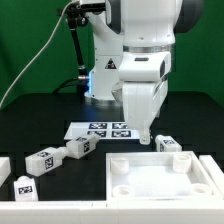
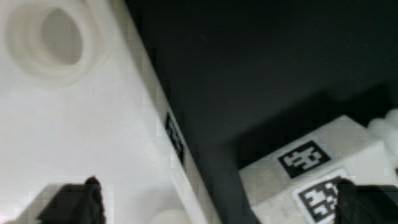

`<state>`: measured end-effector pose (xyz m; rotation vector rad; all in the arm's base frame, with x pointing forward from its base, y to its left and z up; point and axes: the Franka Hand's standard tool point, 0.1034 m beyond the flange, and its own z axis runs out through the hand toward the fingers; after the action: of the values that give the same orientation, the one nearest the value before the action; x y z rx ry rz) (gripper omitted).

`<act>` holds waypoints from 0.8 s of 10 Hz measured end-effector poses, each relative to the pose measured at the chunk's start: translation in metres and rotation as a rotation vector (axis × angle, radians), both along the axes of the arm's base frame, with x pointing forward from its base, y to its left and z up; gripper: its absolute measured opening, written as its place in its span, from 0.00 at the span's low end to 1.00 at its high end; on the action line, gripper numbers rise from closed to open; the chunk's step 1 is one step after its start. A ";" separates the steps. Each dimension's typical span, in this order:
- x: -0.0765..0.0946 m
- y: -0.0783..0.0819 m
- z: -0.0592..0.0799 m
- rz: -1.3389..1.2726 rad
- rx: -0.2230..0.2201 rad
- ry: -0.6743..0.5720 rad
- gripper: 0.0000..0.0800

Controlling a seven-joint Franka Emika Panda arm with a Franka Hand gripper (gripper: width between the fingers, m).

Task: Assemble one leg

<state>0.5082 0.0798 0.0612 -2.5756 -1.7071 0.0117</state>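
My gripper hangs over the back edge of the wide white panel, with its jaws apart and nothing between them. In the wrist view the gripper shows one dark fingertip over the panel and the other by a leg. That leg is a chunky white post with black-and-white tags, lying on the black table just behind the panel. Other legs lie at the exterior view's left: one, a second and a third.
The marker board lies flat behind the gripper, near the arm's base. The panel has a round corner hole and a small tag on its edge. A further white part sits at the exterior view's left edge.
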 end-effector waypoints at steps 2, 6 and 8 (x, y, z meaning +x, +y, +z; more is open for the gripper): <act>-0.002 0.007 0.003 -0.334 0.000 -0.015 0.81; 0.003 0.025 -0.008 -0.937 -0.017 0.018 0.81; 0.002 0.028 -0.007 -1.057 -0.006 0.034 0.81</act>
<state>0.5101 0.1082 0.0545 -3.0753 -0.1730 0.0161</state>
